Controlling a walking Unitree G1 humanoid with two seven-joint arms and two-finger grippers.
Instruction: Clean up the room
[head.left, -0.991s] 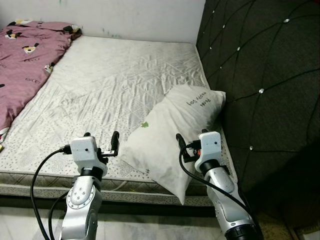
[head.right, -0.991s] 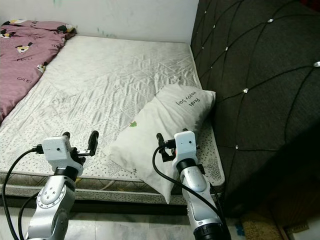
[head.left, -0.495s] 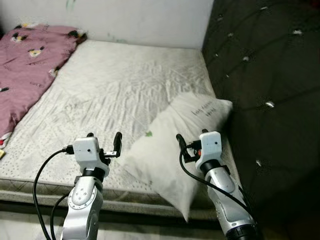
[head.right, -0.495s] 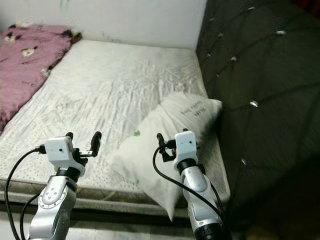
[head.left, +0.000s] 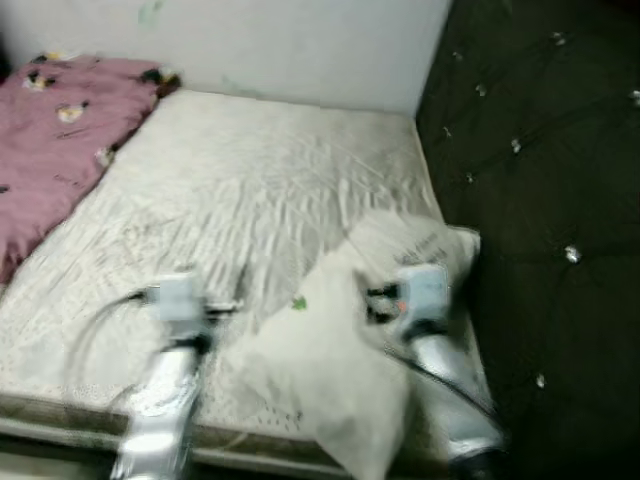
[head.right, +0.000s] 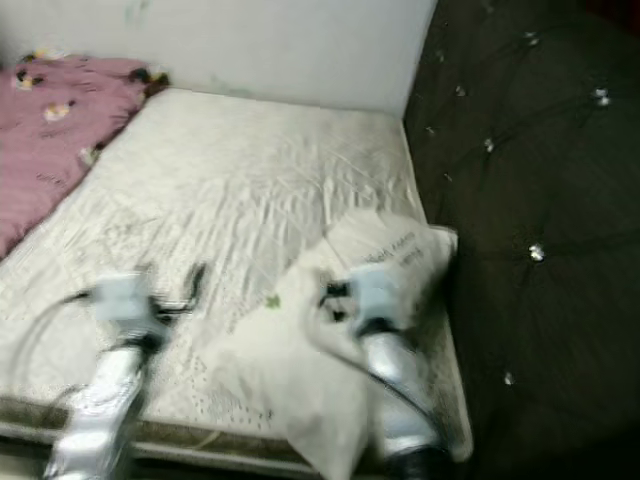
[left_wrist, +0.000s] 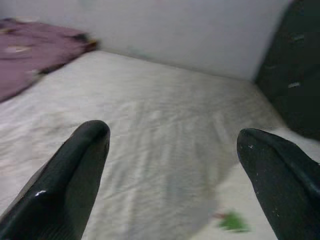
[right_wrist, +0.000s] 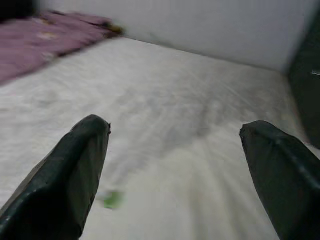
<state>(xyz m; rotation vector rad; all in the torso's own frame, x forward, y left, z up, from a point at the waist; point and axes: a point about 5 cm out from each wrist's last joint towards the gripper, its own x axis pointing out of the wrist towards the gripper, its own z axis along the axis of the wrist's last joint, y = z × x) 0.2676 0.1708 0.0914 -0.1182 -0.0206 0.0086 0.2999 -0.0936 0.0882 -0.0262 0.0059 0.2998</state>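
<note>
left eye view, blurred: a white pillow (head.left: 350, 330) lies on the bed (head.left: 250, 190) by the dark headboard (head.left: 540, 180), a pink blanket (head.left: 50, 130) far left. left wrist view: left end effector (left_wrist: 172, 150) released. right wrist view: right end effector (right_wrist: 175, 150) released above the pillow.

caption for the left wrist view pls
Open left gripper held above the white mattress, pink blanket at the far side.

Bedroom in a home: wide bed (head.left: 250, 190) with wrinkled white sheet, 1 white pillow (head.left: 350, 330) by dark tufted headboard (head.left: 540, 180), pink printed blanket (head.left: 55, 130) bunched on far side, plain white wall (head.left: 300, 40) behind. Frames blurred.
</note>
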